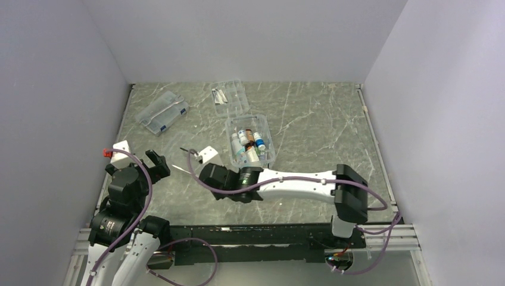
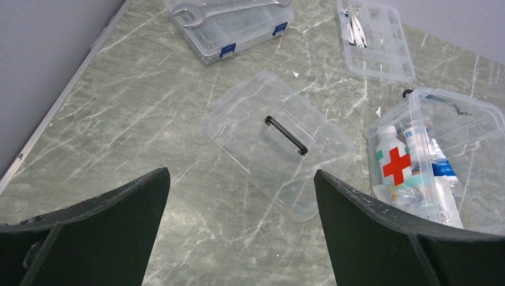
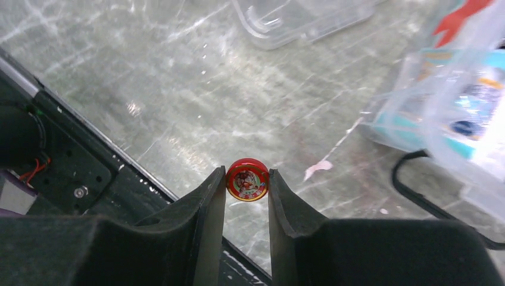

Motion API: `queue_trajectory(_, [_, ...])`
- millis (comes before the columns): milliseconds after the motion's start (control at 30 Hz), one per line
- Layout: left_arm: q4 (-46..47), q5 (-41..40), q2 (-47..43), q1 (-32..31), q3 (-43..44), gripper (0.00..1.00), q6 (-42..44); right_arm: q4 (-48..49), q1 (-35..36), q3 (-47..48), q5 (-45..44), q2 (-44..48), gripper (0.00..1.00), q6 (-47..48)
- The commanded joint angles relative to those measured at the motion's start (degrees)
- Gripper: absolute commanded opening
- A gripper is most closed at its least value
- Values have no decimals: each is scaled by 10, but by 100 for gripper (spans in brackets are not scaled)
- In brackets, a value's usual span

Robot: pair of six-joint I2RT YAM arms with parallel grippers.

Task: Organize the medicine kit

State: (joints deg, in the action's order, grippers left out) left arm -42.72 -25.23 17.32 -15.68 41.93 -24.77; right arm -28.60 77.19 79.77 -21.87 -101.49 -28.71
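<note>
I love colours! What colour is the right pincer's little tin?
The small round tin is red, clearest in right wrist view.

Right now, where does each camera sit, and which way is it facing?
Top external: above and behind the bases, looking down at the table; the left arm, right arm and open medicine kit show.
Left wrist: on the left arm, facing forward over the lid and kit; the open left tool frames it.
Right wrist: on the right arm, facing down by the table's near edge; the right tool pinches a red tin.
Shared: the kit appears in all three.
</note>
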Motion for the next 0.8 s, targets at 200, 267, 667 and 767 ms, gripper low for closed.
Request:
queue_trajectory(200, [10,-4,-5,0,19,99,-5,-10,-91,-42,-33,132,17,35])
queue_trajectory(267, [11,-3,-4,0,19,99,-4,-9,-110,-44,-31,151,17,41])
queue_trajectory(667, [19,25,21,0,16,98,5,-10,-183,-57,-22,199,17,69])
queue_trajectory(767, [24,45,31,0,15,99,8,-12,-199,-71,-28,212,17,72])
